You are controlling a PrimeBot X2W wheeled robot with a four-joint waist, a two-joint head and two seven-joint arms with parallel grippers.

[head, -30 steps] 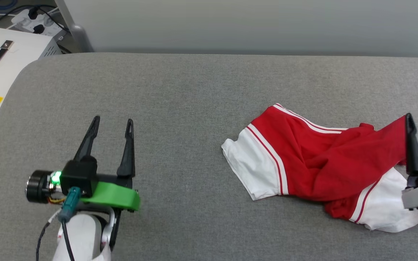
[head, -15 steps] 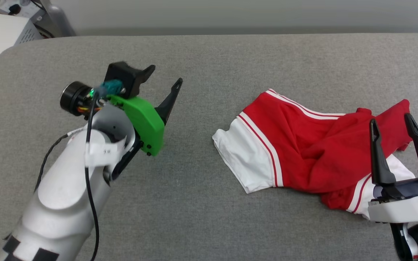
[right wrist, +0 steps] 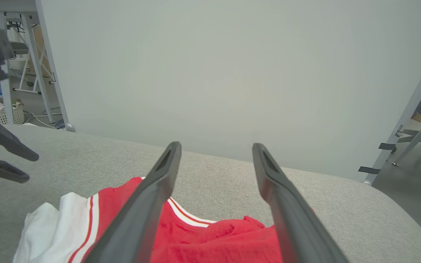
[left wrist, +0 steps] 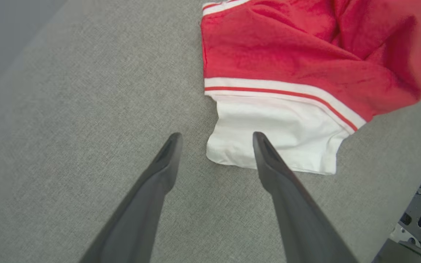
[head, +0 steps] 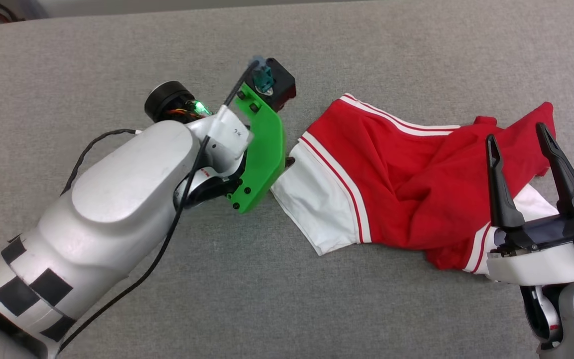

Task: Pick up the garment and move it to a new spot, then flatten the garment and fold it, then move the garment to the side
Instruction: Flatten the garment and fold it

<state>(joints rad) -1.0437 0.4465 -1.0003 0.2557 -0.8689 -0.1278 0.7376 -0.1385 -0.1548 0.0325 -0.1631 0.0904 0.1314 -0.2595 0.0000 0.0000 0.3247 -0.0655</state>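
Hovering with fingers spread, the left gripper (left wrist: 216,136) is pointing at the white sleeve of the garment (left wrist: 287,62), which is lying crumpled just ahead and stretching lengthwise toward the equally spread right gripper (head: 516,132).

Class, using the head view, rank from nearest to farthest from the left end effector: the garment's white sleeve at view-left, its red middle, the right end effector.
1. White sleeve, right beside the left end effector.
2. Red middle, right of centre.
3. Right end effector, at the far right.
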